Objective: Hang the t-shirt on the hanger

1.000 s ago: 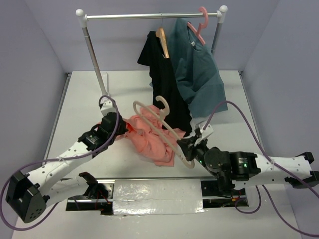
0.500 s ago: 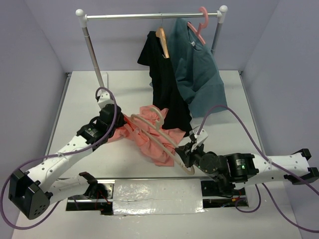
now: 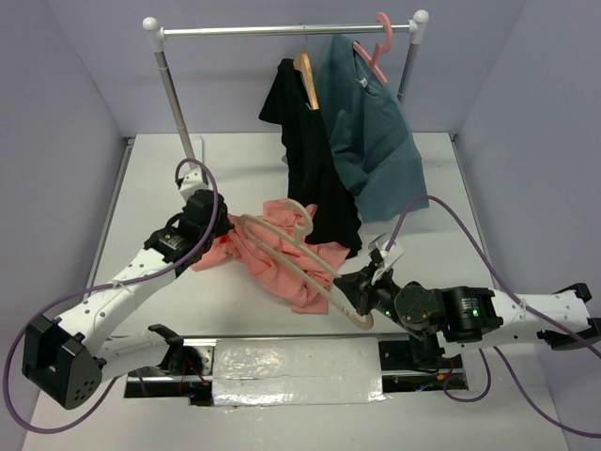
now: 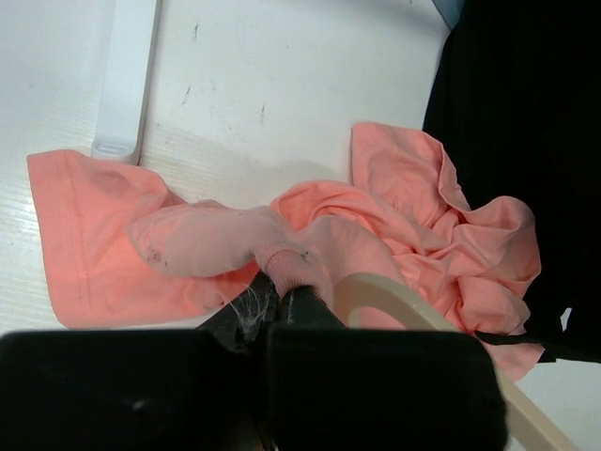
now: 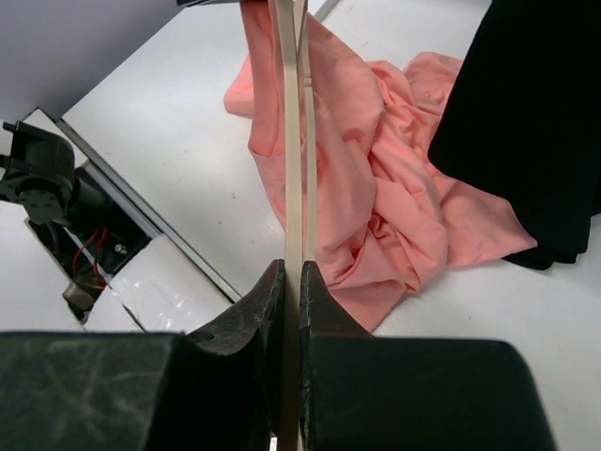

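Note:
The salmon t-shirt (image 3: 282, 263) lies crumpled on the white table, also seen in the left wrist view (image 4: 413, 225) and the right wrist view (image 5: 376, 178). My left gripper (image 3: 225, 235) is shut on a fold of the t-shirt (image 4: 282, 268) at its left side. The beige hanger (image 3: 286, 256) lies tilted over the shirt, its hook by the black shirt. My right gripper (image 3: 362, 299) is shut on the hanger's lower end (image 5: 292, 188). The hanger's curved end shows beside my left gripper (image 4: 394, 296).
A clothes rack (image 3: 282, 31) stands at the back, holding a black shirt (image 3: 315, 160) on a brown wooden hanger (image 3: 307, 77) and a teal shirt (image 3: 376, 141) on a pink hanger (image 3: 378, 47). The black shirt's hem touches the table beside the salmon shirt. A foil-covered strip (image 3: 282, 362) lies at the near edge.
My left gripper has moved up and left with the shirt fold, stretching the cloth. My right gripper has tilted the hanger lower, so that it lies further over the shirt.

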Robot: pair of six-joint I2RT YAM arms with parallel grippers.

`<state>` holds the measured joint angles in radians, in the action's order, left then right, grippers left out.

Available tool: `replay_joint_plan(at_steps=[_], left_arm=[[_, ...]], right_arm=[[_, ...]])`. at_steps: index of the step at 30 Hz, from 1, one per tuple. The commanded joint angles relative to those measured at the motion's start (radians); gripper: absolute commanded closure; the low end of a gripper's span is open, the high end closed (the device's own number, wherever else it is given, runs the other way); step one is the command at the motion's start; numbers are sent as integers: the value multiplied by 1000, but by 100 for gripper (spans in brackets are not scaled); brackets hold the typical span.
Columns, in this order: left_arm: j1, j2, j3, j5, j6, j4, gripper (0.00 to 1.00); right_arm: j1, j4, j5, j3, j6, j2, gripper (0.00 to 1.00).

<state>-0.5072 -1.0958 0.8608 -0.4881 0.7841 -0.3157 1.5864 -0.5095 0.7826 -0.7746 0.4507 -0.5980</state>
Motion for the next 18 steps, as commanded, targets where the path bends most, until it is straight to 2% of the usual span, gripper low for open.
replay_joint_plan(at_steps=[1, 18], left_arm=[[19, -7, 53, 8, -25, 10, 100], [59, -49, 75, 29, -32, 3, 100]], right_arm=[[7, 35, -6, -55, -18, 17, 100], [7, 80, -54, -66, -83, 37, 100]])
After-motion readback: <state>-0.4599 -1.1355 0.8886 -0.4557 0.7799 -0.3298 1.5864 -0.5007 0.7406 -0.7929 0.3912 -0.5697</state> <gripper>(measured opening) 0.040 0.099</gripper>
